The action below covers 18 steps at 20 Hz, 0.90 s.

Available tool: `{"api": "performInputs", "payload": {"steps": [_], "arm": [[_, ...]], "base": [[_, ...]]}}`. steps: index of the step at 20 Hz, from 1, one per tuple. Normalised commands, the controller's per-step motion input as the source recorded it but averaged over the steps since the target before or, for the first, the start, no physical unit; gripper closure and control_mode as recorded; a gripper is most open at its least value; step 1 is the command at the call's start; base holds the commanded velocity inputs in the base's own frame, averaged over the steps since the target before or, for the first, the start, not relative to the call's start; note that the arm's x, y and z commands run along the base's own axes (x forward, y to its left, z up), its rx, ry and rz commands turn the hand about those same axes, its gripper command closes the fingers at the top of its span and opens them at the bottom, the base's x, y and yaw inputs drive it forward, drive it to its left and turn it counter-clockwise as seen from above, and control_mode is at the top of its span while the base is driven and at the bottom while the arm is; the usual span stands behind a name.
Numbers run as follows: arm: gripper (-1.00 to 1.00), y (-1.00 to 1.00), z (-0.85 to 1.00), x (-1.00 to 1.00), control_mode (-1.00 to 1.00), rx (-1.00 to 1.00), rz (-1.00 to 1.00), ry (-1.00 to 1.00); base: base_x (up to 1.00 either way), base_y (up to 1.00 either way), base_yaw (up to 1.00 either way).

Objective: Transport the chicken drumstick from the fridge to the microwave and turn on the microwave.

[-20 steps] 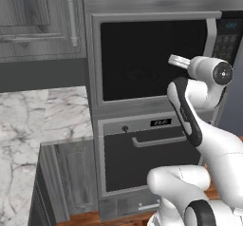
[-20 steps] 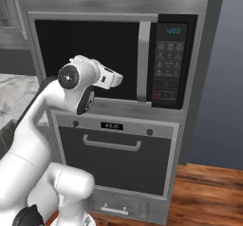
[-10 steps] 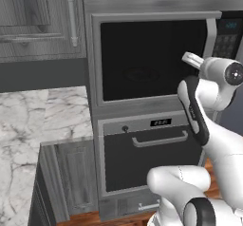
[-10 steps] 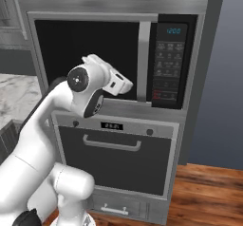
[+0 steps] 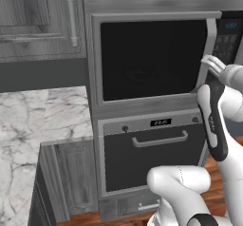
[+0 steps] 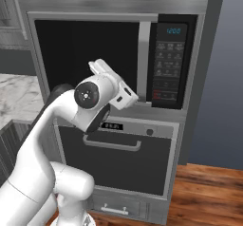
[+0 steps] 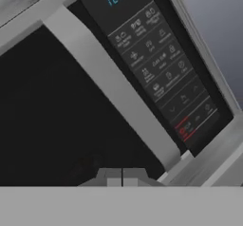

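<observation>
The microwave (image 6: 95,54) is set upright in grey wood-grain cabinetry, its black glass door shut, its long grey handle (image 6: 144,61) running vertically beside the black keypad panel (image 6: 167,70). The pincer (image 7: 122,176) is closed, empty, held just before the door's lower right corner. An oven (image 5: 152,149) with a horizontal handle sits below; a marble table (image 5: 38,120) lies left.

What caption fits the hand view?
Shut gripper faces the closed microwave, near its grey handle and keypad.
</observation>
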Motion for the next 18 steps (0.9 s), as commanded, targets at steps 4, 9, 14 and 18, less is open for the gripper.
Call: {"api": "performInputs", "payload": {"steps": [4, 9, 14, 18], "arm": [[1.0, -0.43, 0.0, -0.11, -1.0, 0.22, -0.02, 0.0], [1.0, -0.44, 0.0, 0.0, -1.0, 0.21, 0.0, 0.0], [1.0, -0.29, 0.0, -0.01, -1.0, 0.18, 0.0, 0.0], [1.0, -0.18, -0.07, 0.0, -1.0, 0.15, 0.0, 0.0]], "base": [[0.0, 0.0, 0.0], [0.0, 0.0, 0.0], [0.0, 0.0, 0.0], [0.0, 0.0, 0.0]]}}
